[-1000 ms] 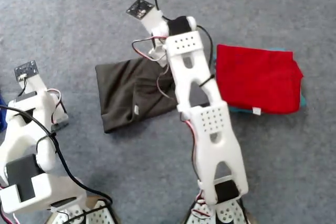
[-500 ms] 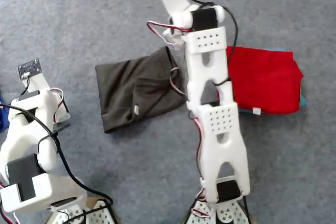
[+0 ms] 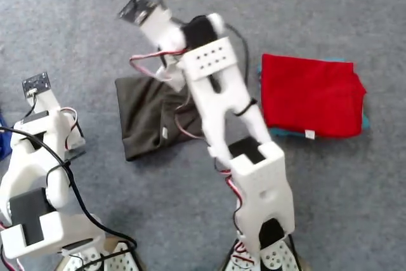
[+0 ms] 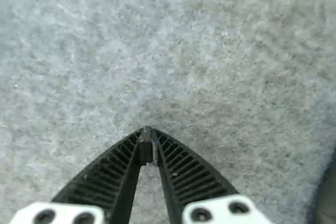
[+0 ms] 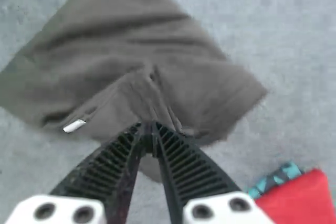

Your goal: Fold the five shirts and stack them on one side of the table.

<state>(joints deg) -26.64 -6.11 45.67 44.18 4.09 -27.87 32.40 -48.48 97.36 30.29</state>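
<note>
- Right gripper: closed, empty, in the air above the dark shirt.
- Left gripper: closed, empty, left of that shirt.
- Red shirt: folded, right of it.

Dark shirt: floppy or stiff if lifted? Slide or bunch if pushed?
Likely floppy: the dark shirt lies in soft creases on the table, so it should drape when lifted. Probably light: thin layers lying flat. The table looks felt-like and grippy, so a push may bunch it rather than slide it.
</note>
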